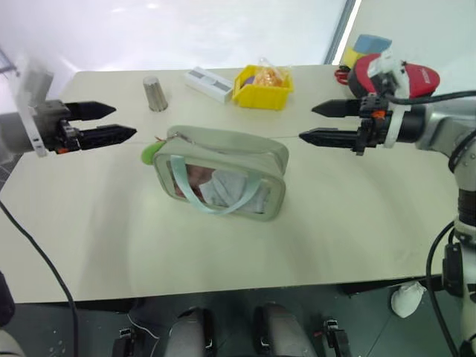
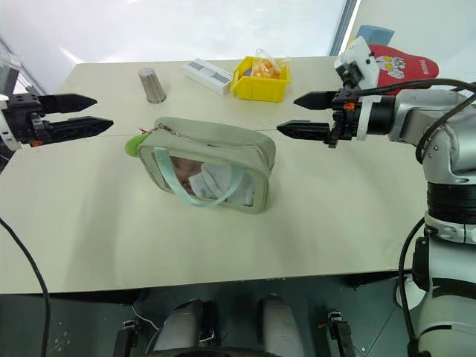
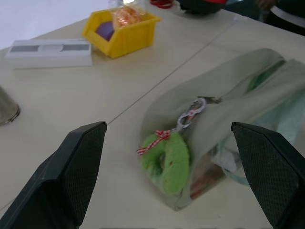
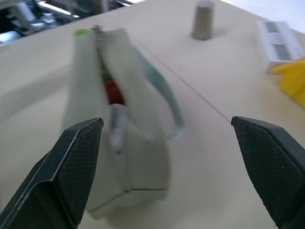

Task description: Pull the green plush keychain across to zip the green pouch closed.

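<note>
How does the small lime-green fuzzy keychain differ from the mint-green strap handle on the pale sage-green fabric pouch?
The small lime-green fuzzy keychain is bright, plush and stubby; the mint-green strap handle is pale, flat and long. The keychain hangs off the pouch's end nearest the left pincer, from a metal clasp; the strap loops across the clear front panel. Both are attached to the pale sage-green fabric pouch, and neither is held.

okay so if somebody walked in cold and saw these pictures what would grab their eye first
Probably the green pouch standing mid-table, its zipper gaping along the top, with the green plush keychain dangling off the end toward the robot's left. Next, the left gripper and right gripper, both open and empty, level on either side of the pouch and pointing in at it. Behind, a bright yellow bin stands out at the table's far edge.
</note>
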Available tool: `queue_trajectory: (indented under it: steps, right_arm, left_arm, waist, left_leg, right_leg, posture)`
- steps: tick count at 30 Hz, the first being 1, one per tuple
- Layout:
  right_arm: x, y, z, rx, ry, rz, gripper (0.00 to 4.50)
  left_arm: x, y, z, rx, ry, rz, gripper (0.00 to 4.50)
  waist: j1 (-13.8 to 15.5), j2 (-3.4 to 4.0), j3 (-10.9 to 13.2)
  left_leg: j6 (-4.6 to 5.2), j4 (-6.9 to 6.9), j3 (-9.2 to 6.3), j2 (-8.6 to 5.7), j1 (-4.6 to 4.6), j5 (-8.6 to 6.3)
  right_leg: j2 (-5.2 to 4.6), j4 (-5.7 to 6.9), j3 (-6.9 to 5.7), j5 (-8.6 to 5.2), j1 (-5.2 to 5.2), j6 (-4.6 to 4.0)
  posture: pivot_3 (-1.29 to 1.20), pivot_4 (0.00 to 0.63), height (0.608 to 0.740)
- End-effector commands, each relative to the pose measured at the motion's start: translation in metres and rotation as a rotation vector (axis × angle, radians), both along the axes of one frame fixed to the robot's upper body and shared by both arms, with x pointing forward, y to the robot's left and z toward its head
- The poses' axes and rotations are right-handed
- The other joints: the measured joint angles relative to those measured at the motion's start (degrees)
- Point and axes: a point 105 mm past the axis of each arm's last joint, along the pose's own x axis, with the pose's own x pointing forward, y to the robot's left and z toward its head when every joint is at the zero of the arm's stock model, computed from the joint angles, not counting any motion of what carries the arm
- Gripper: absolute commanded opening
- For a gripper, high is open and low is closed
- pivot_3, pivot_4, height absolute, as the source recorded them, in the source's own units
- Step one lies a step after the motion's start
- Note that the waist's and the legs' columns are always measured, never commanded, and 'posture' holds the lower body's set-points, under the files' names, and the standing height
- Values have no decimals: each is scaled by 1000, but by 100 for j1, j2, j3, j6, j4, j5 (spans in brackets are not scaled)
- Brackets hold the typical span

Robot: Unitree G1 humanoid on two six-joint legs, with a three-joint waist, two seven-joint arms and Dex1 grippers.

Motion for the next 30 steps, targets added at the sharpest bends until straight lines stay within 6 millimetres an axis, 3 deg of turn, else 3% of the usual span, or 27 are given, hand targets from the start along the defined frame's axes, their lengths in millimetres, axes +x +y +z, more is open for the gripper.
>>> queue_trajectory:
  steps: [1, 11, 13, 17, 21, 24, 29, 30]
  right_arm:
    - [-10, 5, 13, -7, -54, 31, 4484]
    - [-5, 16, 22, -52, -103, 35, 4484]
    - [-6, 25, 27, -52, -102, 62, 4484]
    - [-27, 46, 32, -75, -77, 203, 4484]
    - [-38, 56, -2, -196, -73, 268, 4484]
    - [-36, 63, -32, -257, -79, 268, 4484]
    - [-23, 64, -56, -395, -190, 240, 4484]
    - [-19, 64, -57, -398, -201, 223, 4248]
  left_arm:
    - [-3, -3, 13, 35, -71, 0, 4478]
    - [3, -4, 13, 91, -121, 31, 4478]
    - [-6, -14, 17, 93, -121, -17, 4478]
    - [-31, -32, 23, 132, -103, -133, 4478]
    - [-42, -42, 20, 172, -96, -176, 4478]
    - [-44, -42, 1, 269, -68, -176, 4478]
    - [-43, -40, -6, 292, -76, -159, 4478]
    - [-42, -40, -6, 290, -80, -157, 4499]
  waist:
    - [5, 0, 0]
    - [-12, 0, 0]
    - [-12, -1, 1]
    - [1, -1, 1]
    - [25, -4, -1]
    - [22, -5, -2]
    - [4, -4, -1]
    - [4, -4, -1]
  left_leg:
    - [0, 0, 0, 0, 0, 0]
    - [1, 1, 2, 0, -1, 1]
    - [1, 0, 3, 1, -1, 1]
    - [1, -3, 2, 2, -3, 1]
    - [1, -9, -1, -1, -4, 1]
    - [1, -5, -3, -4, -3, 1]
    - [1, 14, -4, 2, -3, 1]
    - [1, 18, -5, 1, -3, 1]
  right_leg:
    - [0, 0, 0, 0, 0, 0]
    - [2, 1, 1, 0, -3, 0]
    - [3, 2, 2, 0, -7, 0]
    - [2, 3, 2, 0, -10, 0]
    - [0, 0, 2, 0, -9, -1]
    - [-1, 0, 2, 0, -4, -1]
    - [8, 9, 2, 0, -5, -1]
    - [10, 9, 2, 0, -2, -1]
  posture:
    - [0, 150, 740]
    - [0, 150, 740]
    - [0, 150, 740]
    - [0, 150, 740]
    - [0, 150, 740]
    - [0, 150, 740]
    - [0, 150, 740]
    - [0, 150, 740]
